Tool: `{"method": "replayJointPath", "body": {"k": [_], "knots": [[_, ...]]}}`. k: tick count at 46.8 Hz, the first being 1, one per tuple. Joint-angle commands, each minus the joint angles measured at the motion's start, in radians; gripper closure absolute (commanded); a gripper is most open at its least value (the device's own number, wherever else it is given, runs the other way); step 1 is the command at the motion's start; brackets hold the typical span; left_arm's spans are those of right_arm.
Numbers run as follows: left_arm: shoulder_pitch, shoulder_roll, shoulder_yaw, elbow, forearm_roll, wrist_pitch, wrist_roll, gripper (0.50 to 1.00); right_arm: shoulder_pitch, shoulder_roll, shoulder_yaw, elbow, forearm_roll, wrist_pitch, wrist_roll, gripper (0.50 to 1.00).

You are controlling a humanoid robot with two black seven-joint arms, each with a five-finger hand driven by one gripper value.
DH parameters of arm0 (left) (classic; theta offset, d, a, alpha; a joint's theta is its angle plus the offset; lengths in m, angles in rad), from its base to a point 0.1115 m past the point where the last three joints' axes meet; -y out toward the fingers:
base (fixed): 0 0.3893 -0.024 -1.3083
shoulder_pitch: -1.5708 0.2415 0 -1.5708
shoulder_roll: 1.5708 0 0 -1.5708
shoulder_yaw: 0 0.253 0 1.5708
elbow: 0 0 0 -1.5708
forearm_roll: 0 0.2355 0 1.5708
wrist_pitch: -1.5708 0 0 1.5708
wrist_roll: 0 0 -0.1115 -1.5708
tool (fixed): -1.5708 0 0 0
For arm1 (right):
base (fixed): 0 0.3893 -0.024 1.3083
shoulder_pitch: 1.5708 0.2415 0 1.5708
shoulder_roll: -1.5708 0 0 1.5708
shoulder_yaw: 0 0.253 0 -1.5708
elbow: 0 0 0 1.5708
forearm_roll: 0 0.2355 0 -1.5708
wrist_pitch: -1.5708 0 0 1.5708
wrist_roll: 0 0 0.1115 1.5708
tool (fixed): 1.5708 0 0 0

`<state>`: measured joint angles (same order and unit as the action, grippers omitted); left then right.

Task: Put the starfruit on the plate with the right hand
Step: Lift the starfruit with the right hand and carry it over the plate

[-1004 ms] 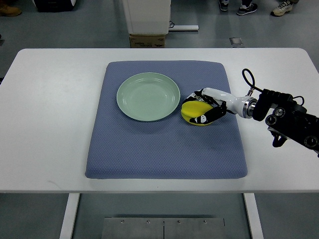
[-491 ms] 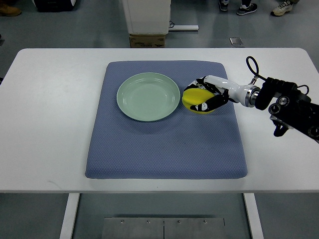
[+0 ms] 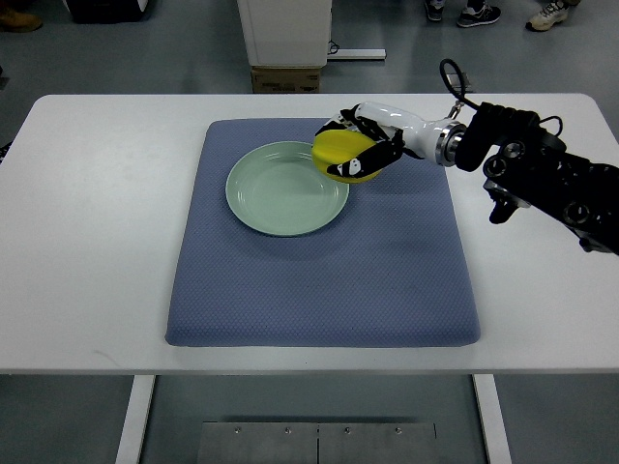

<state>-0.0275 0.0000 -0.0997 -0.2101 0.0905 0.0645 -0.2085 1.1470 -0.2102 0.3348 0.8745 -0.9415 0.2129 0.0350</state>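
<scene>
Carrying the starfruit wrapped in my right hand — fingers curled round it — so it hangs over the plate rim for release.

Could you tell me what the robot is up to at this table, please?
The right hand grips a yellow starfruit and holds it at the far right rim of the green plate, which is empty. The plate sits on a blue mat on the white table. The fruit is not yet set down. The left arm is not in view.
</scene>
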Motion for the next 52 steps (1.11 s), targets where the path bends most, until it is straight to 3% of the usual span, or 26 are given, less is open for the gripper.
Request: {"method": "replayJointPath", "body": {"k": [1,15,28,52], "knots": [[0.000,0.000,0.000,0.000,0.000,0.000,0.000,0.500,0.014,0.046,-0.002,-0.028,0.000,0.000,-0.007,1.000],[0.000,0.000,0.000,0.000,0.000,0.000,0.000,0.500,0.069,0.210,-0.020,-0.161,0.000,-0.003,-0.018,1.000],[0.000,0.000,0.000,0.000,0.000,0.000,0.000,0.500,0.085,0.210,-0.062,-0.233,0.000,-0.006,-0.040,1.000],[0.000,0.000,0.000,0.000,0.000,0.000,0.000,0.500,0.076,0.210,-0.140,-0.204,0.010,-0.020,-0.033,1.000]]}}
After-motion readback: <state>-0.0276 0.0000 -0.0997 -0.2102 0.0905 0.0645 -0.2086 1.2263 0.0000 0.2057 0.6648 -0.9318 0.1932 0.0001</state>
